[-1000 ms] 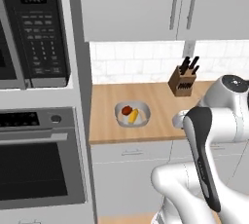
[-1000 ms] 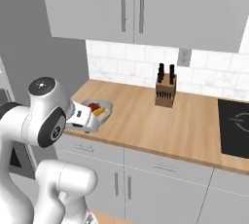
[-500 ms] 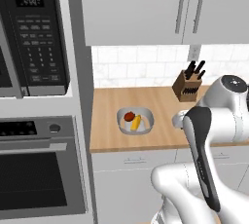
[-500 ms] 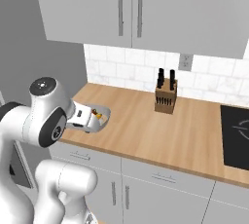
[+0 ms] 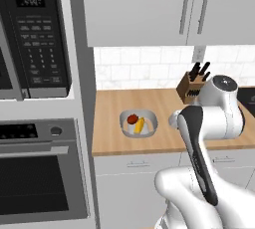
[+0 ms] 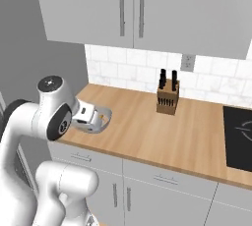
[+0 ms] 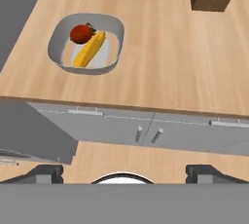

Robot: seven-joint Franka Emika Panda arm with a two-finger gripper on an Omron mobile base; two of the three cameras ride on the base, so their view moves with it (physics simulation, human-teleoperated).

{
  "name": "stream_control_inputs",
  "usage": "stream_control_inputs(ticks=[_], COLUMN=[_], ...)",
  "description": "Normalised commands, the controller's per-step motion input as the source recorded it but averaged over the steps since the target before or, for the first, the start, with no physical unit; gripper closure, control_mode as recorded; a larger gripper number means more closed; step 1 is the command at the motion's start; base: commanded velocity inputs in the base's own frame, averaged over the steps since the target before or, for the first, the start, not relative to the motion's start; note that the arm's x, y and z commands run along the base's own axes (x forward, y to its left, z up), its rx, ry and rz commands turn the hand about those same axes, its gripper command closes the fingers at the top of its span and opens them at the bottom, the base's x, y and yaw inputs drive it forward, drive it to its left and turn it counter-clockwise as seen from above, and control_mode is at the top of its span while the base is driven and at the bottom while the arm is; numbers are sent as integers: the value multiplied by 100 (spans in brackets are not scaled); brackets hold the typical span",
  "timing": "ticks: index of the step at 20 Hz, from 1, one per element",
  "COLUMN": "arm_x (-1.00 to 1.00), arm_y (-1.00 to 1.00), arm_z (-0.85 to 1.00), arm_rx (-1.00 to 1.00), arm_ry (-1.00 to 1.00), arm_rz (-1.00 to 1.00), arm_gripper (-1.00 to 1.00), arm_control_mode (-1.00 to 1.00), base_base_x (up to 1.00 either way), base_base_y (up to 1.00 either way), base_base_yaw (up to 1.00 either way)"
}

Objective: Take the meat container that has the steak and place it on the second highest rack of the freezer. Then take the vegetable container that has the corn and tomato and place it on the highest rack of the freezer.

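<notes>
The vegetable container [image 7: 111, 33] is a light-grey tray on the wooden counter, holding a red tomato [image 7: 80, 33] and a yellow corn cob [image 7: 90, 48]. In the left base view the container [image 5: 151, 120] sits near the counter's left end, with the tomato [image 5: 131, 119] and corn [image 5: 139, 125] inside. My gripper [image 7: 124, 173] is open and empty, well short of the tray, looking down over the counter's front edge. In the right base view my arm covers most of the container [image 6: 105, 120]. The meat container with the steak and the freezer are out of view.
A wooden knife block [image 5: 191, 86] stands at the back of the counter [image 7: 165, 62], to the right of the tray. A microwave [image 5: 35, 39] and oven [image 5: 35, 173] fill the tall unit on the left. A black cooktop [image 6: 240, 135] lies far right. Drawers and cabinet doors [image 7: 146, 128] sit below the counter.
The whole scene has shifted a little in both base views, so the base has moved. The tray and knife block stay put on the counter. The gripper stays open.
</notes>
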Motion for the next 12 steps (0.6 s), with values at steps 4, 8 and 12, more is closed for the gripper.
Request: stream_control_inputs(ticks=[4,8,12], arm_x=[88,75,49], arm_y=[12,1,-5], arm_z=[-31,-44,-48], arm_rx=[0,0,12], arm_ry=[1,3,7], arm_rz=[0,0,0], arm_gripper=[-100,-100,-100], arm_control_mode=[-100,-100,-100], base_base_x=[0,0,0], base_base_y=[0,0,0], base_base_yaw=[0,0,0])
